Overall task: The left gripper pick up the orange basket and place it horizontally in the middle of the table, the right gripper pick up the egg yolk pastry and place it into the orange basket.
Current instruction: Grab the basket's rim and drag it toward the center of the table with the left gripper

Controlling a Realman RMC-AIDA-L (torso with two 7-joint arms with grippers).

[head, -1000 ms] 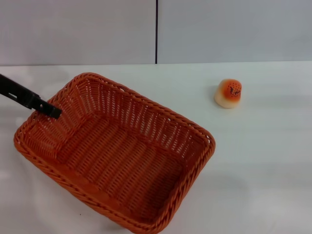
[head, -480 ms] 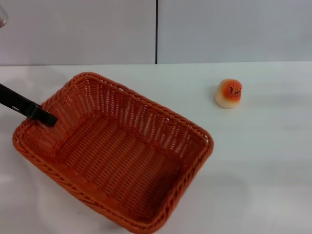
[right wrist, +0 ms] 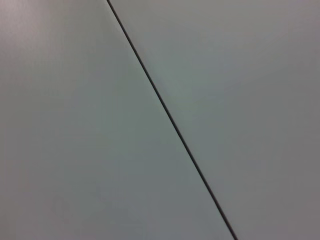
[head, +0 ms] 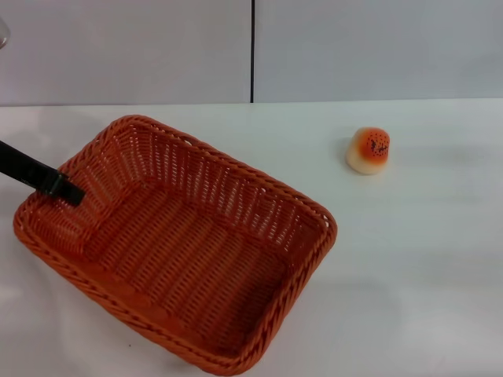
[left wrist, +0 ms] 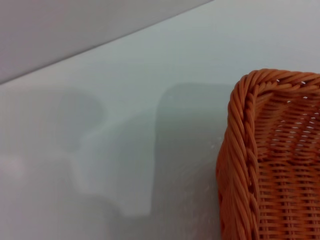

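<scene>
The big orange basket (head: pixel 236 195) lies askew on the white table (head: pixel 416 259), left of centre in the head view. My left gripper (head: pixel 69 194) reaches in from the left edge. Its black finger bar sits over the basket's left short rim, shut on that rim; the outer finger is hidden behind the weave. In the left wrist view a braided corner of the orange basket (left wrist: pixel 270 165) stands close by. The egg yolk pastry (head: pixel 368 150) sits alone on the table, far right of the basket, its sesame-dotted top up. My right gripper is out of view.
A grey wall with a dark vertical seam (head: pixel 252 51) backs the table. The right wrist view shows only that wall and its seam (right wrist: pixel 170 120). Bare white tabletop lies between the basket and the pastry.
The left gripper has drawn back toward the left, and the basket has shifted and turned slightly with it. The pastry has stayed put.
</scene>
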